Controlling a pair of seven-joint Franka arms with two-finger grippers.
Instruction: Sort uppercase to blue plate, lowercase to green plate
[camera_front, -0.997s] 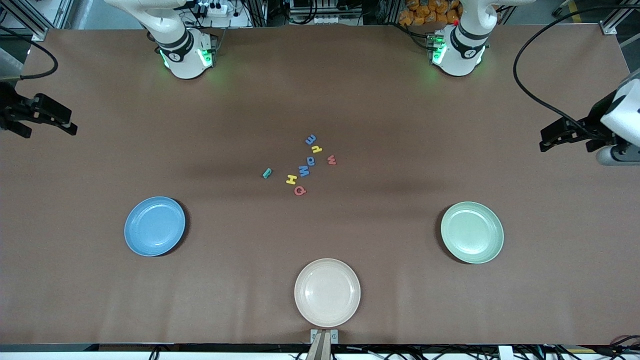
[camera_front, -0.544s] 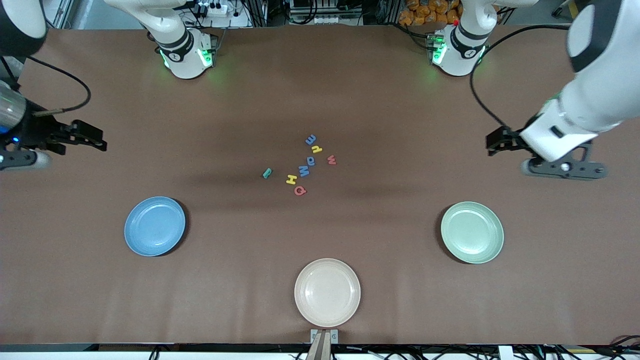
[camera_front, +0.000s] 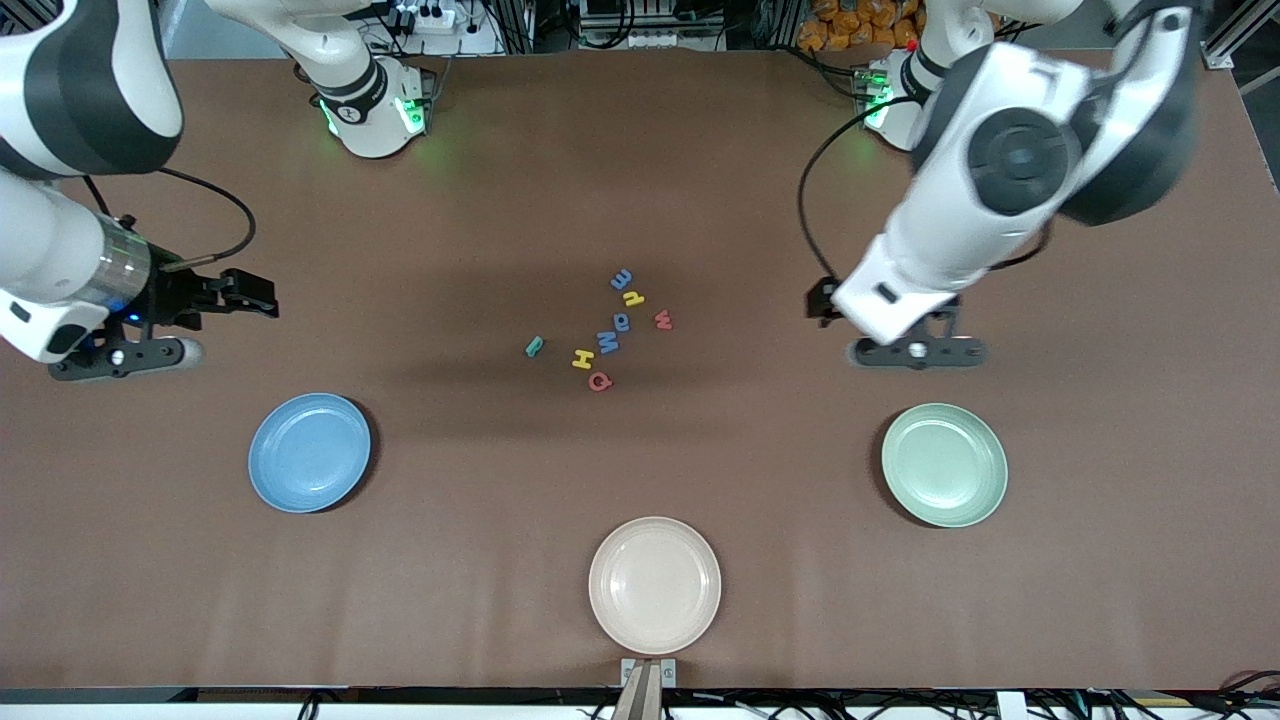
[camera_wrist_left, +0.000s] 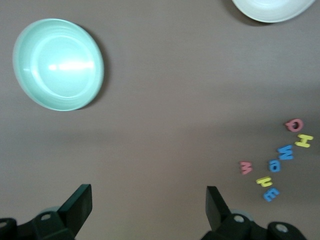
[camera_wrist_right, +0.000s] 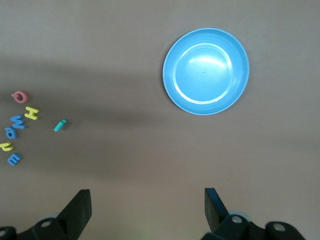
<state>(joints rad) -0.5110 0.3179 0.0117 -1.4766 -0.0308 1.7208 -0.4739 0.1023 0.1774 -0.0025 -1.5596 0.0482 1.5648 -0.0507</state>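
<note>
Letters (camera_front: 610, 330) lie unmoved; both empty, spread hands, left (camera_front: 822, 300) and right (camera_front: 262, 297), have swung inward.

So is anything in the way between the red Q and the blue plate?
Nothing visible. The red Q lies at the letter pile's edge nearest the front camera, and only bare table runs from it to the blue plate. No letter or hand sits between them.
</note>
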